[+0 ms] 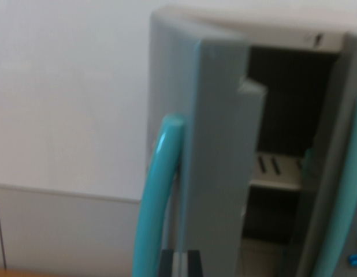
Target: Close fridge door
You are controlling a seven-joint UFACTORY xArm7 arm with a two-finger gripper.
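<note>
Wrist view, nearest first: at the bottom edge, just right of the teal handle's foot, a small dark part of the hand (pixel 179 264) pokes into the picture, with a paler strip down its middle. So little of it shows that I cannot tell whether it is wide, narrow or holding anything.

Right above it stands the fridge door (pixel 216 161), grey, swung open and seen almost edge-on, filling the middle of the picture from top to bottom. Its thick edge has a step or notch near the top. A curved teal handle (pixel 158 196) runs down the door's outer face, on the wrist view's left.

Past the door, the fridge (pixel 334 40) interior gapes dark, with a pale shelf (pixel 276 176) across it bearing two short dark slots. On the wrist view's right, a second teal handle (pixel 346 202) curves down another grey panel, and small blue bits sit at the lower right corner, too blurred to identify.

Farthest back is a plain white wall (pixel 69 98), with a light grey panel (pixel 63 231) below it.
</note>
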